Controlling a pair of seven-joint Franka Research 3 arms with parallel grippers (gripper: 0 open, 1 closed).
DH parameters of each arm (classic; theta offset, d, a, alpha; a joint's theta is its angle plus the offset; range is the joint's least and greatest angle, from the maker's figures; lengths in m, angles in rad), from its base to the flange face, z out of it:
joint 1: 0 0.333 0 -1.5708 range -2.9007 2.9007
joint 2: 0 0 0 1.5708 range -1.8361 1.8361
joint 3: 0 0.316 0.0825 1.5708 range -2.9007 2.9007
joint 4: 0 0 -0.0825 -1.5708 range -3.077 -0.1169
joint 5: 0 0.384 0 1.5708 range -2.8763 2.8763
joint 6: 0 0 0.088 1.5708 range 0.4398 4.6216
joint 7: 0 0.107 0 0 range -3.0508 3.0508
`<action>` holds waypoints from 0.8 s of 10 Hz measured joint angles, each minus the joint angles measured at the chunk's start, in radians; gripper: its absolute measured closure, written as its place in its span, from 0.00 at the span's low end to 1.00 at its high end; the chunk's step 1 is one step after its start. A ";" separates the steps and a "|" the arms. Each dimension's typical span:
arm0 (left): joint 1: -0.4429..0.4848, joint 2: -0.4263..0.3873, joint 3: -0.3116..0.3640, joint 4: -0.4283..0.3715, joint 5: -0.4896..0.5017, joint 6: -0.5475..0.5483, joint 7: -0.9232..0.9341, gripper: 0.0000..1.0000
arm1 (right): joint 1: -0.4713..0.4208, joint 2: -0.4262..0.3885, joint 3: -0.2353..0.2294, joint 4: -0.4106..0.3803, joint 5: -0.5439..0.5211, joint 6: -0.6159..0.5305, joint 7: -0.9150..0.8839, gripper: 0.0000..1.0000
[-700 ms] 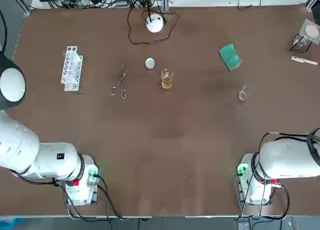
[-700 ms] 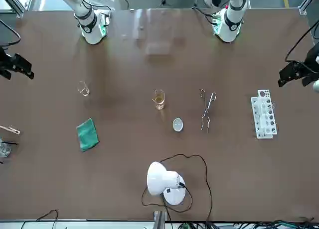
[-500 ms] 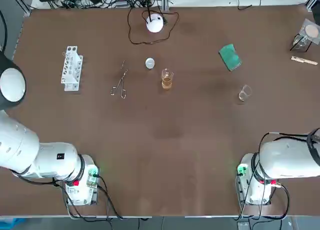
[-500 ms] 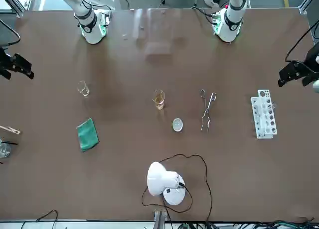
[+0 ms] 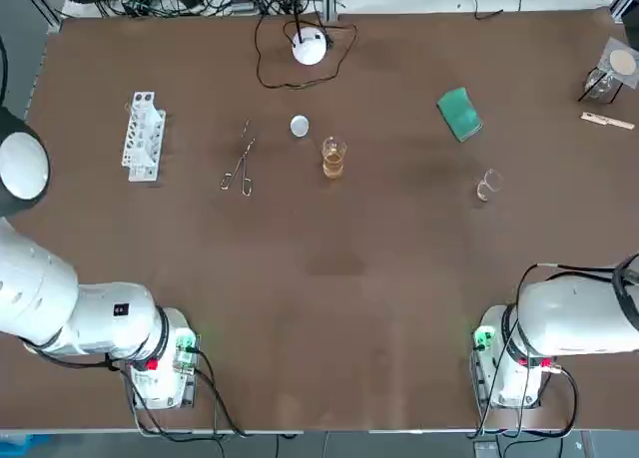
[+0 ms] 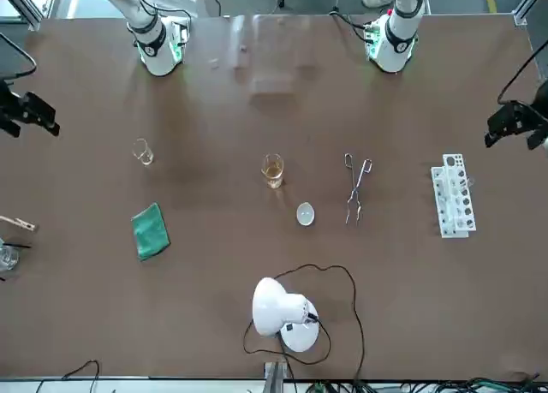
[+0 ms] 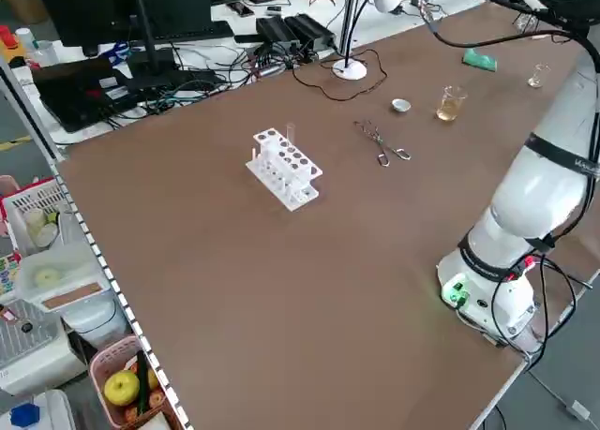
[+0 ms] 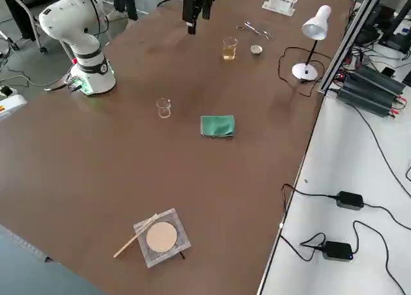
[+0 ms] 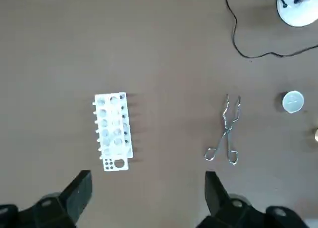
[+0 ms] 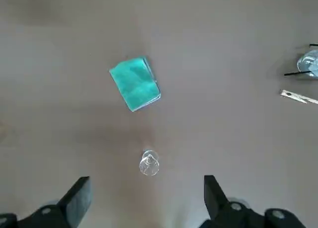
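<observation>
My left gripper (image 9: 146, 183) hangs open high above the table, nothing between its fingers. Below it lie a white test-tube rack (image 9: 113, 132) and metal tongs (image 9: 226, 138). In the front view the left gripper (image 6: 518, 123) sits at the picture's right edge, near the rack (image 6: 452, 195). My right gripper (image 10: 145, 184) is also open and empty, high over a small empty glass beaker (image 10: 149, 163) and a folded green cloth (image 10: 135, 84). The front view shows it (image 6: 26, 119) at the left edge. Neither gripper touches anything.
A beaker of amber liquid (image 5: 332, 159) and a small white cap (image 5: 300, 127) stand mid-table beside the tongs (image 5: 240, 167). A white desk lamp (image 5: 310, 47) with a looped cable is at the far edge. A wire gauze square (image 5: 617, 67) and a wooden peg (image 5: 607, 121) lie far right.
The left gripper has drifted slightly outward, toward the right edge of the front view. The right arm and the objects on the table have not moved.
</observation>
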 joint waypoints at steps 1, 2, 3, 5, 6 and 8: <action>0.020 0.000 0.003 0.001 -0.007 0.005 0.102 0.00 | -0.001 0.000 -0.001 0.000 0.009 0.006 -0.064 0.00; 0.040 0.000 0.005 0.002 -0.010 0.020 0.212 0.00 | -0.010 0.000 -0.005 0.000 0.031 0.007 -0.127 0.00; 0.070 0.000 0.007 0.003 -0.026 0.034 0.324 0.00 | -0.031 0.001 -0.008 -0.001 0.055 0.008 -0.187 0.00; 0.167 0.001 0.012 0.003 -0.117 0.039 0.539 0.00 | -0.083 0.009 -0.013 -0.008 0.098 0.028 -0.316 0.00; 0.230 0.002 0.014 0.003 -0.189 0.038 0.647 0.00 | -0.115 0.015 -0.015 -0.028 0.125 0.061 -0.402 0.00; 0.358 0.021 0.017 -0.005 -0.328 0.031 0.887 0.00 | -0.209 0.024 -0.018 -0.109 0.210 0.145 -0.635 0.00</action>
